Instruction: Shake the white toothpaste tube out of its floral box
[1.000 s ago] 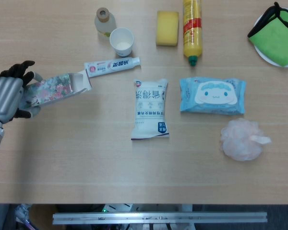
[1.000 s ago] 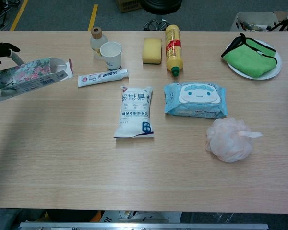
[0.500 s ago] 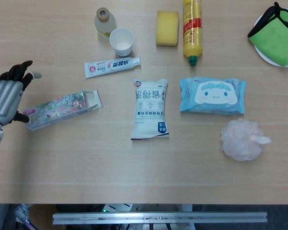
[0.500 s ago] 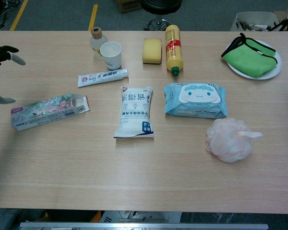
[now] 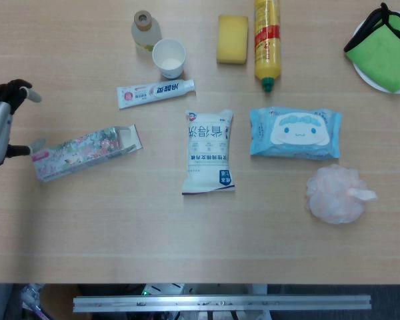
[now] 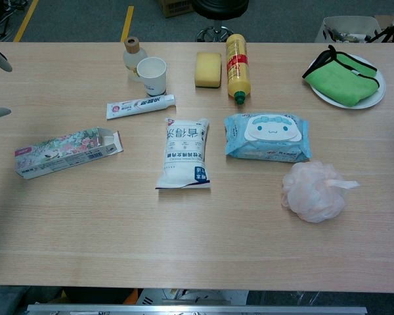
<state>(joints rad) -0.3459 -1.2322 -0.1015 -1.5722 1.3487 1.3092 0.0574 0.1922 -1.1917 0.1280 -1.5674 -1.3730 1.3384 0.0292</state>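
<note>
Flat rectangular floral box, seemingly cardboard.

My head view looks almost straight down on the table, fairly near. My chest view sits lower, angled forward across it to the floor beyond. Both share the floral box and loofah.
</note>
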